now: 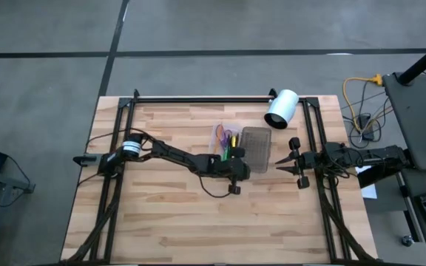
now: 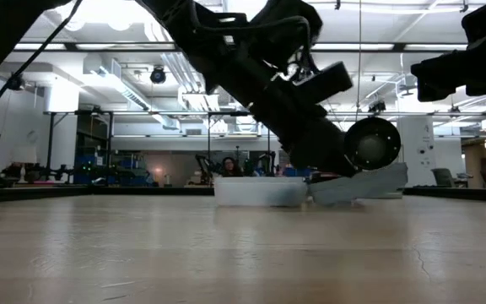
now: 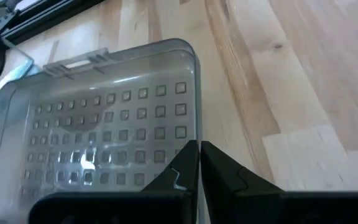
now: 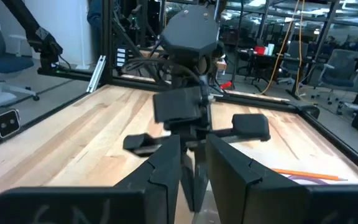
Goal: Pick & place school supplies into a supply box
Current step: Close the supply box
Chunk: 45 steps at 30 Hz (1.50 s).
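Observation:
The supply box lies open at the table's middle. Its whitish tray holds purple-handled scissors and yellow and green pens. The grey ribbed lid half lies beside the tray toward the table's right and sits slanted in the low view. My left gripper is shut, with its fingertips over the lid's near edge. My right gripper waits to the right of the lid, above the table, with a narrow gap between its fingers. My left gripper's shut fingers point slanting down at the lid's near short edge. I cannot tell whether they touch it.
A white cylinder lies near the table's far right corner. Black frame rails run along the far edge and both sides. Bare wood stretches across the near half of the table. A cable loops under the left arm.

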### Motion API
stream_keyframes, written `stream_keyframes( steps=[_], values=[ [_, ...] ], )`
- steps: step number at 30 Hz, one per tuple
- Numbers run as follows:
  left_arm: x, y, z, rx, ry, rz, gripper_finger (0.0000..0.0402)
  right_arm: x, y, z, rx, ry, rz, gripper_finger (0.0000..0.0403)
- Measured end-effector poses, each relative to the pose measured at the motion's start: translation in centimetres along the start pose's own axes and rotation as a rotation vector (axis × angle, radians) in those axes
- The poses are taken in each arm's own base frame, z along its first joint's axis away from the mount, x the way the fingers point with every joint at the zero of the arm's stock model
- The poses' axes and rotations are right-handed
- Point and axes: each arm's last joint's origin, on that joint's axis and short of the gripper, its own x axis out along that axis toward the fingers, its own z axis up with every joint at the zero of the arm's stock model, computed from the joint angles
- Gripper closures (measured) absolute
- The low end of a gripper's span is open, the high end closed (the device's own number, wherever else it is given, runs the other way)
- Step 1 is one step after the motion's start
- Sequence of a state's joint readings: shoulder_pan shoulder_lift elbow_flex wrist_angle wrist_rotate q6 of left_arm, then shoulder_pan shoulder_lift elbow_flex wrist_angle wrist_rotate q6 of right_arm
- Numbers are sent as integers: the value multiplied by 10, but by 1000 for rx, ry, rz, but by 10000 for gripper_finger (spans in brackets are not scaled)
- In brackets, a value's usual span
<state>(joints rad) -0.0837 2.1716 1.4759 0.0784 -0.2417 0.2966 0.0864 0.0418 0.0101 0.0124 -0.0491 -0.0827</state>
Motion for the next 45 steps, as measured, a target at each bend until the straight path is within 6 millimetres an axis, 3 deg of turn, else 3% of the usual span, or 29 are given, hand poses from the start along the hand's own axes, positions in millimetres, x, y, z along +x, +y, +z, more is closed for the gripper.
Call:
stream_keyframes(
  steps=[14, 24, 27, 38, 45],
  values=[
    [-40, 2, -15, -44, -104, 19, 401, 0, 0, 0, -39, -1, 1, 335],
    [-40, -1, -14, -26, -132, -84, 401, 0, 0, 3, 272, -28, 5, 335],
    [-40, -1, -14, 10, -130, -82, 401, 0, -1, 2, 293, -26, -11, 335],
    [-36, 14, -24, 13, -60, -67, 401, 14, -5, -21, 300, 277, -234, 335],
    [-35, 16, -26, 23, -43, -59, 401, 26, -5, -32, 336, 519, -264, 335]
  ],
)
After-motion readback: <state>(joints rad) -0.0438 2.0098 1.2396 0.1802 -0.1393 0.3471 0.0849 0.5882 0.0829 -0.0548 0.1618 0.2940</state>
